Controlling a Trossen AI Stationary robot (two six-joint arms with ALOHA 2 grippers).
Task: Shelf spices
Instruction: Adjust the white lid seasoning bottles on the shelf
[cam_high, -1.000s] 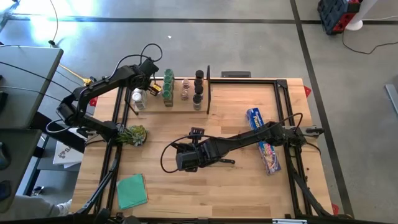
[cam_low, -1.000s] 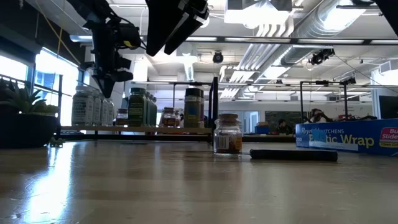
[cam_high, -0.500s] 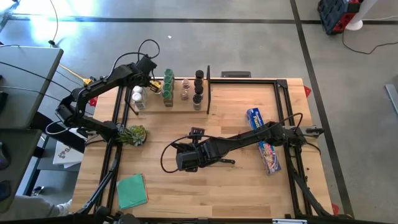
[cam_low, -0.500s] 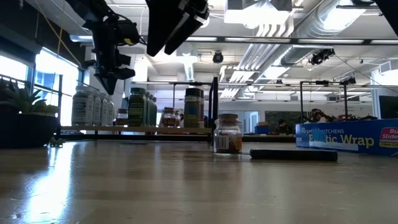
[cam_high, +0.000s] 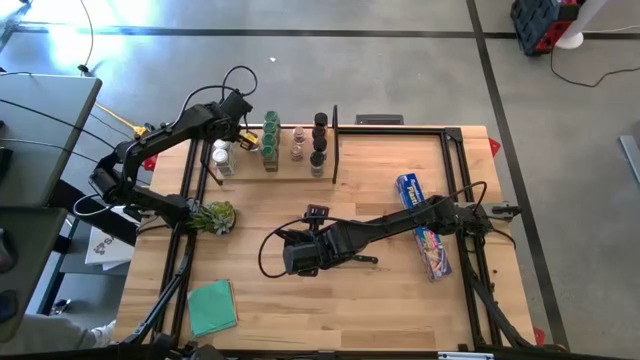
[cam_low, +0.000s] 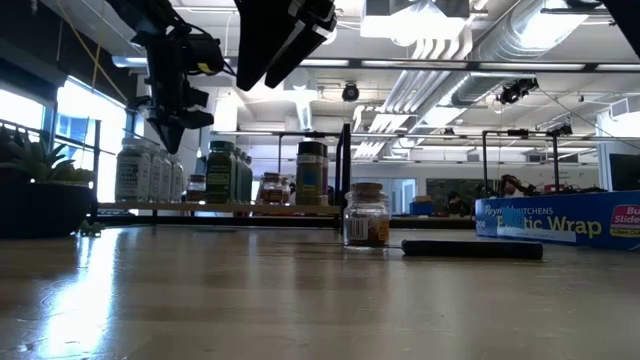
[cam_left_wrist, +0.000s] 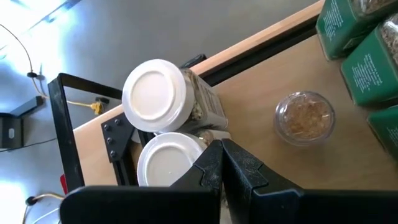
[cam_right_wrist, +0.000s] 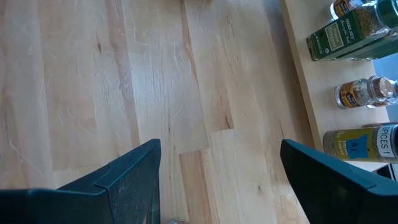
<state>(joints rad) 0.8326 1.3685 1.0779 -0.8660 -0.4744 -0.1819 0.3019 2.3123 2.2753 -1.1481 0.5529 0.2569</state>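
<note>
Hovering above the shelf's left end, the left gripper has its fingers pressed together and carries nothing. Two white-capped jars stand directly beneath it. The right gripper hangs over mid-table, fingers fully spread and empty. One cork-topped jar stands on the tabletop, apparently near a dark-handled knife.

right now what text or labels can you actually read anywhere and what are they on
"Wrap", with "KITCHENS" above it: on the blue wrap box, low view.
"SPICES": partly readable on the yellow-labelled jar, right wrist view.
Green jar labels, left wrist view: print too small to read.
Other shelf jars: labels too blurred to read.
</note>
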